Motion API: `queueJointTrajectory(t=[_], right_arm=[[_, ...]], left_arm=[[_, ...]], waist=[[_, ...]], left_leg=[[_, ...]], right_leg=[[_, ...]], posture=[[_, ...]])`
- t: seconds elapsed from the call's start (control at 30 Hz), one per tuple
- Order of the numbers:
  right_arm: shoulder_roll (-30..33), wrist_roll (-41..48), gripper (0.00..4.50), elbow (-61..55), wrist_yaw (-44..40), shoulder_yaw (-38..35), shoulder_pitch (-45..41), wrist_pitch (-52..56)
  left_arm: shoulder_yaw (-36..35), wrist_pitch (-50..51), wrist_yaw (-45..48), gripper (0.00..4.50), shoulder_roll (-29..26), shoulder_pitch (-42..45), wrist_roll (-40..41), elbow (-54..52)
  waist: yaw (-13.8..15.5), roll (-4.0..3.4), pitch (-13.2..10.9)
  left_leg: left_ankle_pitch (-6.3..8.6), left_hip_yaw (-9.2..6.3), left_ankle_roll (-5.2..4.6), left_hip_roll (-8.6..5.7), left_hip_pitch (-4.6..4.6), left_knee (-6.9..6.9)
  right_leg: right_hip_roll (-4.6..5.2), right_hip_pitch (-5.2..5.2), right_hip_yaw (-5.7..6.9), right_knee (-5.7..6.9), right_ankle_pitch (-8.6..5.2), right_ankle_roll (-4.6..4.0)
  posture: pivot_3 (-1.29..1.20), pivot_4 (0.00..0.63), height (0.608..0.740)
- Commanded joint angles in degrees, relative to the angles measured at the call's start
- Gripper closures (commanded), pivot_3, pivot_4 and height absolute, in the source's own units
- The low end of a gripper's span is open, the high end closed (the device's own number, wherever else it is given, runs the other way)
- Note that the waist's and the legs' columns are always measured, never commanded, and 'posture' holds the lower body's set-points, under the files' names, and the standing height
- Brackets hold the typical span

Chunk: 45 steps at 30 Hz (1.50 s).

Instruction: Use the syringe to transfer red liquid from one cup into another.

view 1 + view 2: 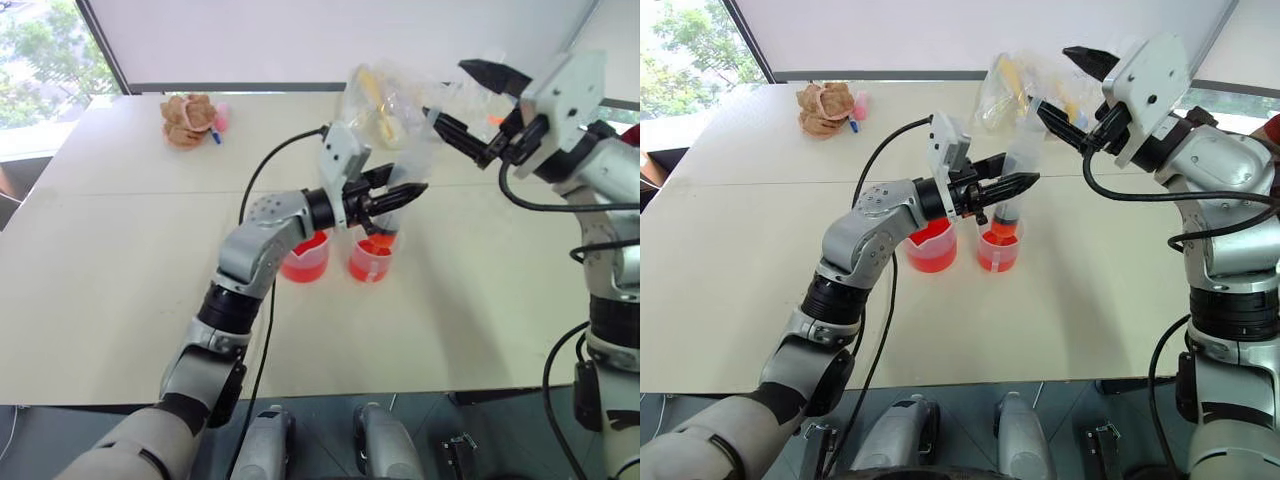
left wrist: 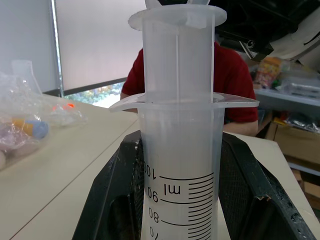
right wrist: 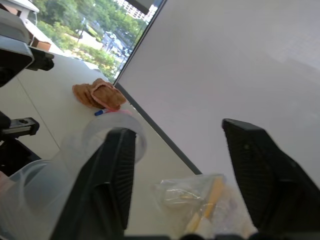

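Holding syringe upright: left gripper, reaching sideways | right gripper: open, above plunger top

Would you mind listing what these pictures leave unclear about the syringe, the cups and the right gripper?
- Syringe tip: in the head views the left gripper and the smaller cup cover it, so I cannot tell whether it reaches the red liquid.
- Barrel contents: left wrist view cuts off the lower barrel.
- Right gripper: jaws apart beside the plunger top; contact unclear.
- Larger cup: arm covers its rim.
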<state>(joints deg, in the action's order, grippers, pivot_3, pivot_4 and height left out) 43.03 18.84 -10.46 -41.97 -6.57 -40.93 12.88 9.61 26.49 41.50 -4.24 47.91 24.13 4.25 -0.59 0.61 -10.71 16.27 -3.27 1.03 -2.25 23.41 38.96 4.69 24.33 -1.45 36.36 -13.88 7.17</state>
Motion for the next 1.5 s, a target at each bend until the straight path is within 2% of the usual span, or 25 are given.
queueJointTrajectory(t=[0.03,0.1,0.47,1.0,1.17,1.3,1.4,1.5], right_arm=[[-0.5,0.8,3.62,-0.9,0.3,-1.2,-2.1,-0.2],[-0.8,1.4,4.48,-1.4,0.0,-1.2,-2.1,0.4],[-2.0,6.3,4.48,-10.3,-3.1,1.9,4.3,10.0],[-6.7,5.3,4.48,-13.0,-1.8,4.7,9.3,11.9],[-6.9,5.5,4.48,-12.2,-1.0,3.4,9.6,12.1],[-5.7,6.2,3.18,-11.8,0.0,0.0,8.6,12.5],[-4.6,6.7,1.71,-12.0,1.7,-3.2,7.9,13.2],[-3.4,10.7,1.71,-13.4,3.2,-8.6,8.3,16.3]], left_arm=[[0.5,-1.6,0.5,3.09,0.9,0.7,-0.1,-3.0],[0.3,-1.7,0.1,3.09,1.1,0.9,-0.1,-2.7],[-4.5,-2.5,-1.2,3.09,3.1,6.1,1.8,1.3],[-6.2,-2.9,-1.5,3.09,2.3,8.6,2.1,1.1],[-6.3,-2.6,-1.2,3.09,2.1,8.5,2.4,1.0],[-6.6,-1.5,-1.1,3.09,1.8,8.1,3.4,-0.2],[-7.8,-0.3,-1.4,3.09,1.7,8.3,4.1,-0.7],[-9.6,1.2,-2.3,3.09,1.7,8.9,5.8,-0.8]], waist=[[0.0,0.00,0.0],[0.1,0.00,0.0],[0.1,0.00,0.0],[0.1,0.00,0.0],[0.0,0.00,0.0],[0.0,0.00,0.0],[0.0,-0.02,0.0],[0.3,-0.02,0.0]], left_leg=[[0.00,0.00,0.00,0.00,0.00,0.00],[0.00,-0.01,0.00,0.00,0.00,0.00],[0.01,-0.02,-0.01,0.00,0.00,0.00],[0.01,-0.02,-0.01,-0.01,0.00,0.01],[0.01,-0.02,-0.01,-0.02,0.00,0.00],[0.01,-0.02,-0.01,-0.01,0.00,0.00],[0.01,-0.04,-0.01,0.00,0.00,0.02],[0.01,-0.04,-0.01,-0.01,0.00,0.03]], right_leg=[[0.00,0.00,0.00,0.00,0.00,0.00],[0.00,0.00,0.00,0.00,0.00,0.00],[0.01,-0.01,0.01,-0.01,0.00,0.00],[0.00,0.00,0.01,0.02,0.00,0.00],[0.00,-0.01,0.01,0.02,0.00,0.00],[-0.01,0.00,0.01,0.02,0.00,0.00],[-0.03,0.01,0.02,0.05,0.00,0.00],[0.01,-0.02,0.02,0.01,0.00,0.00]], posture=[[0.00,0.150,0.740],[0.00,0.150,0.740],[0.00,0.150,0.740],[0.00,0.150,0.740],[0.00,0.150,0.740],[0.00,0.150,0.740],[0.00,0.150,0.740],[0.00,0.150,0.740]])
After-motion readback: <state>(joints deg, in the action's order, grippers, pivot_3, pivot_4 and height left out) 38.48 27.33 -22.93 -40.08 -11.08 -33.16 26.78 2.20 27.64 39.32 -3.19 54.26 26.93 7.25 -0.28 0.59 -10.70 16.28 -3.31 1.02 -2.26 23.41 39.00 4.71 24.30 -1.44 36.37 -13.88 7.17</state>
